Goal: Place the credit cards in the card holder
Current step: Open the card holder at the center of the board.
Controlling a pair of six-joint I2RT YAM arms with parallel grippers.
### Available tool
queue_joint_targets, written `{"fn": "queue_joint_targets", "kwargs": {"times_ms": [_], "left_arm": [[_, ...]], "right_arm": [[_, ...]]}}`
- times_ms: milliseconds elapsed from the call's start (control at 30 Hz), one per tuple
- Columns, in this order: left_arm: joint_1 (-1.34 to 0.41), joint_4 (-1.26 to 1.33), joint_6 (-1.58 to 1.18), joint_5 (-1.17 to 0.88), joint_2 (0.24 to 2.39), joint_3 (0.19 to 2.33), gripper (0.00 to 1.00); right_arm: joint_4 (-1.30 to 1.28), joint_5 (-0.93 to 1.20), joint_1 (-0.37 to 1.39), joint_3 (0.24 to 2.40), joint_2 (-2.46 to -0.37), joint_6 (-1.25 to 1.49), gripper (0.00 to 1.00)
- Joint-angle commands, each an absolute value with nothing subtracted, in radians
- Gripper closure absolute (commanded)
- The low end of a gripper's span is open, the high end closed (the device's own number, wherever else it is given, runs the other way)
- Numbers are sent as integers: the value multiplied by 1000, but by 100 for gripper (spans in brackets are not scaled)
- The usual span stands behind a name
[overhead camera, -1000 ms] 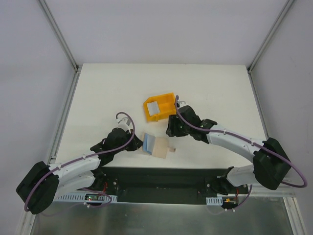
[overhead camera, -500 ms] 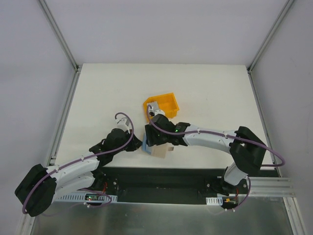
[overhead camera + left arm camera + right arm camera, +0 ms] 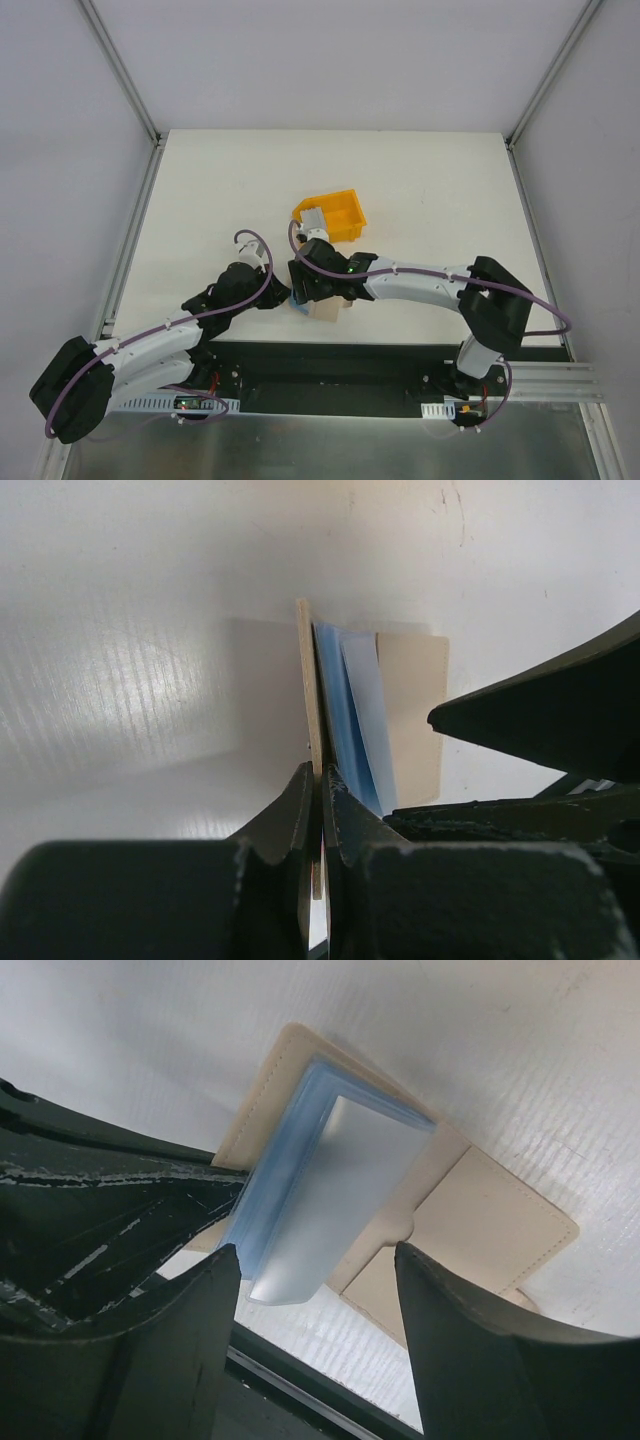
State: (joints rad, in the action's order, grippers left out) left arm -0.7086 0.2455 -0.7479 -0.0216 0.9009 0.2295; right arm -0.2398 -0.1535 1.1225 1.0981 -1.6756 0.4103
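**Both claws at the open card holder**

White table (image 3: 200, 200). Yellow bin (image 3: 343, 212) sits mid-table, with one grey card (image 3: 311, 218) at its left end. Card holder (image 3: 330, 310) lies open near the front edge, beige inside up.

Left gripper (image 3: 320, 795) is closed, pinching the holder's raised left flap by its edge. Right gripper (image 3: 315, 1260) hangs over the holder, jaws apart. The near end of the holder's plastic sleeves lies between them; contact not discernible.

The sleeves are a silvery one on a pale blue stack, just beside the flap.
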Motion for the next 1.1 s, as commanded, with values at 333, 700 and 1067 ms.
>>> {"fn": "queue_joint_targets", "kwargs": {"times_ms": [333, 700, 1067], "left_arm": [[-721, 252, -756, -6, 884, 239, 100], [-721, 242, -753, 17, 867, 230, 100], [-721, 241, -752, 9, 867, 229, 100]], "right_arm": [[-348, -239, 1135, 1149, -1698, 405, 43], [-410, -316, 1131, 1068, -1618, 426, 44], [-367, -256, 1097, 996, -1609, 425, 48]]}}
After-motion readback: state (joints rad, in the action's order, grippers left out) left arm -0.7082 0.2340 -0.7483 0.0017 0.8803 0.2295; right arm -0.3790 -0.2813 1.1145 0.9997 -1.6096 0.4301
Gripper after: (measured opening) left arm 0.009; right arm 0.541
